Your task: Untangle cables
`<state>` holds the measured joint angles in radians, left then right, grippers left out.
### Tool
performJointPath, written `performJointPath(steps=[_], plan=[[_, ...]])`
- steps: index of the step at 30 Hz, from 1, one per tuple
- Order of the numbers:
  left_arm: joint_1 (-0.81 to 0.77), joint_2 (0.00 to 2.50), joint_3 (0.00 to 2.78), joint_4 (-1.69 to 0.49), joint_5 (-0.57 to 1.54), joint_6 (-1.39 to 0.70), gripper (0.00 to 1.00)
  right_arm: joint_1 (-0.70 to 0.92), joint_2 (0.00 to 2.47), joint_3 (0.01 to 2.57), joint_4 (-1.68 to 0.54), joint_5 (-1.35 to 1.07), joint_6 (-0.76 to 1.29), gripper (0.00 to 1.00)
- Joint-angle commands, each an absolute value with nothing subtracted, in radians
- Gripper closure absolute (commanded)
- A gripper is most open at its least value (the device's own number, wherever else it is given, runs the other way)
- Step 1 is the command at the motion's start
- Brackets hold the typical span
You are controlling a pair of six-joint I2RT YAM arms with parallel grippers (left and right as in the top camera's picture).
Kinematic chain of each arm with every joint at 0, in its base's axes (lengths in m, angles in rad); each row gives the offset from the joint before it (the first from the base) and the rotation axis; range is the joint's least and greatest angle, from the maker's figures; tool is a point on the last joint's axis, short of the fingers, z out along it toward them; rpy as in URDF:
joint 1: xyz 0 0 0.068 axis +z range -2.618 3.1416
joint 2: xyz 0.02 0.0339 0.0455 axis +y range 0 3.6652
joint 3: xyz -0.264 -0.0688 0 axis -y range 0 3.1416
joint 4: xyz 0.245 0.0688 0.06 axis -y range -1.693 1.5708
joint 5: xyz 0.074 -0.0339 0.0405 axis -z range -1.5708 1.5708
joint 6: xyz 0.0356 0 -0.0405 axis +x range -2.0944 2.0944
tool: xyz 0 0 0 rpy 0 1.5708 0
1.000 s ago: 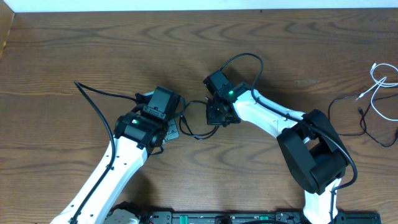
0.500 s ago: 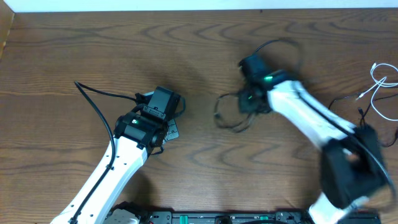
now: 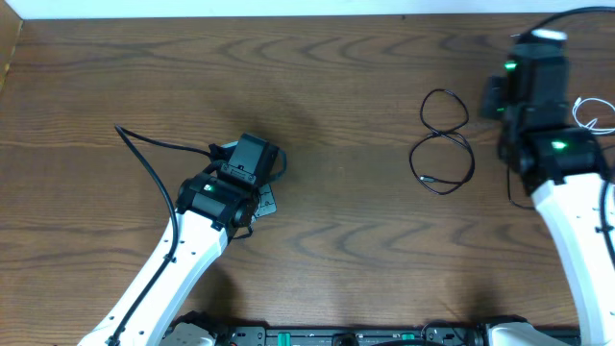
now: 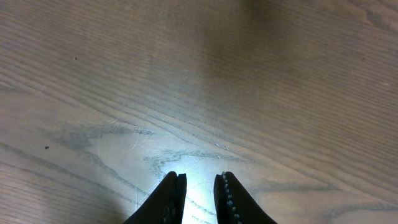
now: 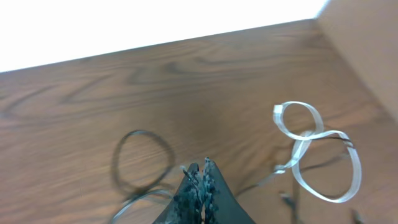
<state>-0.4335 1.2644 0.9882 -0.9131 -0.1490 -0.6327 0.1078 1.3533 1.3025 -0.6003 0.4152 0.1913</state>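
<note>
A thin black cable (image 3: pixel 442 141) lies in two loops right of the table's middle, and its upper loop (image 5: pixel 140 163) shows beside my right gripper (image 5: pixel 200 165). That gripper is shut, with a blurred strand of the cable running under its fingers. From overhead the right wrist (image 3: pixel 530 82) hides those fingers. A white cable (image 3: pixel 590 115) lies looped at the far right edge, seen close as a flat white figure-eight (image 5: pixel 314 144). My left gripper (image 4: pixel 200 177) hovers over bare wood with its jaws slightly apart and nothing between them.
Another thin black cord (image 5: pixel 287 200) lies by the white one. The left arm's thick black wire (image 3: pixel 149 154) trails over the table's left half. The table's far edge meets a white wall (image 5: pixel 155 25).
My right arm has swung from the table's middle to the far right, carrying the black cable away from the left gripper. The left arm has not moved.
</note>
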Motion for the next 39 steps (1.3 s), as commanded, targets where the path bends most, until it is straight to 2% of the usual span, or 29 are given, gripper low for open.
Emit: performJointPath(steps=[1,7,11,14,16,21,24,29,32,39], plan=[[-0.430,1.268,0.987,-0.915,-0.166,-0.642,0.78,0.032,1.355,1.307,-0.624,0.348,0.155,0.97],[-0.430,1.268,0.987,-0.916,-0.166,-0.642,0.78,-0.026,1.439,1.305,-0.762,0.103,0.149,0.71],[-0.430,1.268,0.987,-0.916,-0.166,-0.641,0.78,-0.028,1.538,1.305,-0.814,0.036,0.059,0.59],[-0.430,1.268,0.987,-0.916,-0.166,-0.642,0.78,-0.030,1.620,1.305,-0.820,0.004,-0.027,0.41],[-0.430,1.268,0.987,-0.916,-0.166,-0.641,0.78,-0.037,1.673,1.305,-0.817,-0.048,-0.110,0.33],[-0.430,1.268,0.987,-0.916,-0.166,-0.642,0.78,-0.099,1.774,1.305,-0.799,-0.207,-0.208,0.29],[-0.430,1.268,0.987,-0.916,-0.166,-0.641,0.78,-0.158,1.812,1.305,-0.788,-0.286,-0.210,0.29],[-0.430,1.268,0.987,-0.916,-0.166,-0.642,0.78,-0.251,1.868,1.305,-0.779,-0.461,-0.339,0.28],[-0.430,1.268,0.987,-0.916,-0.165,-0.642,0.78,-0.279,1.903,1.305,-0.777,-0.474,-0.435,0.38],[-0.430,1.268,0.987,-0.916,-0.165,-0.642,0.78,-0.295,1.988,1.305,-0.775,-0.497,-0.496,0.40]])
